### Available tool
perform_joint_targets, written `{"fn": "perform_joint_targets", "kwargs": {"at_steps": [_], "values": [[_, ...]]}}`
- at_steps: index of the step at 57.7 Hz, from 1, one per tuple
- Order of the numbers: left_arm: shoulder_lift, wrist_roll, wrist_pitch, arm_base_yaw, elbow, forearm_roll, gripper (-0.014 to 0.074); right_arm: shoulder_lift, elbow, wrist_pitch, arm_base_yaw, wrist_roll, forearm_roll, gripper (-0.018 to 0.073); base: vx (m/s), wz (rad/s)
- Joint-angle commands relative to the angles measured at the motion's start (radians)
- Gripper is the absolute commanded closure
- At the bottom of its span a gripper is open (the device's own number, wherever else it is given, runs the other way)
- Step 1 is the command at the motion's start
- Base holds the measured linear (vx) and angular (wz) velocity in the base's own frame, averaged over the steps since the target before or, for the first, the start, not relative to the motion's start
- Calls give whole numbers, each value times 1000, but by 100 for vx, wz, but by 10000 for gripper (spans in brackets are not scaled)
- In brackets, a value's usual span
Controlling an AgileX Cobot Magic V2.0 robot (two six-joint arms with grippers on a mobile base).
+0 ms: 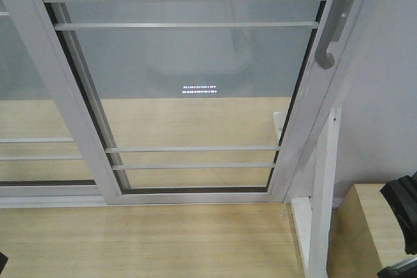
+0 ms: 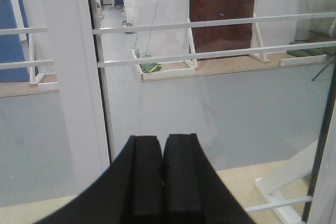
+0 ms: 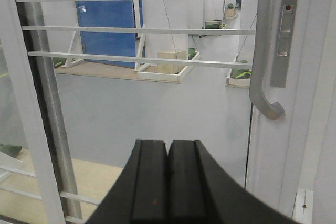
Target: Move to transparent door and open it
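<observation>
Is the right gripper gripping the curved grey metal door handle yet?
No, the right gripper is shut on nothing, low and left of the curved grey metal door handle, not touching it.

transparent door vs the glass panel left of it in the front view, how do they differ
The transparent door carries a curved grey handle on its right edge; the left glass panel shows none. The door's full width is in view, while the left glass panel is cut off by the picture's edge. Both have white frames, clear glass and thin white horizontal bars.
</observation>
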Motion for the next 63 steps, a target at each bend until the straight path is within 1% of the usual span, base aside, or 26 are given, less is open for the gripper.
{"fn": "perform_joint_targets", "kwargs": {"at_steps": [1,63], "values": [[-5,-2,-83,-8,15,-3,603,-15,5,-80,-4,0,-2,564,4,-1],[-5,-2,-83,-8,15,-3,603,-15,5,-80,-4,0,-2,564,2,-1]]}}
